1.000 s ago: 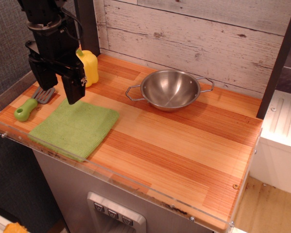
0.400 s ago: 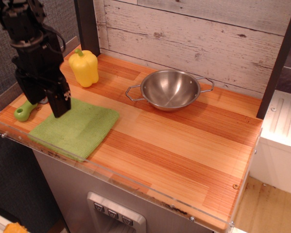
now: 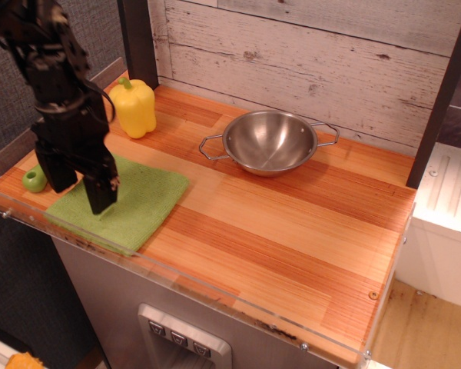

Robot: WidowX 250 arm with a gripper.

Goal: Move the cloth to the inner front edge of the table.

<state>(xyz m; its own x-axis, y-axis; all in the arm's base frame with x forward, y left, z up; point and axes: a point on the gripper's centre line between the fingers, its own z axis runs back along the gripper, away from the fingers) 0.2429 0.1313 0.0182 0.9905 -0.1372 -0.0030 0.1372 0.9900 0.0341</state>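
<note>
The lime-green cloth (image 3: 142, 196) lies flat at the front left corner of the wooden table (image 3: 292, 231), close to the clear acrylic rim. My black gripper (image 3: 81, 196) points down over the cloth's left half, and the arm covers that part. Its two fingers (image 3: 101, 201) stand apart, so it is open with nothing between them. I cannot tell whether the fingertips touch the cloth.
A green spatula handle (image 3: 34, 179) pokes out just left of the gripper. A yellow bell pepper (image 3: 134, 108) stands at the back left. A steel bowl (image 3: 269, 141) with wire handles sits at the back middle. A whitewashed plank wall (image 3: 307, 46) runs behind.
The gripper has come forward and down from near the pepper to over the cloth's left half. The cloth, pepper and bowl have not moved.
</note>
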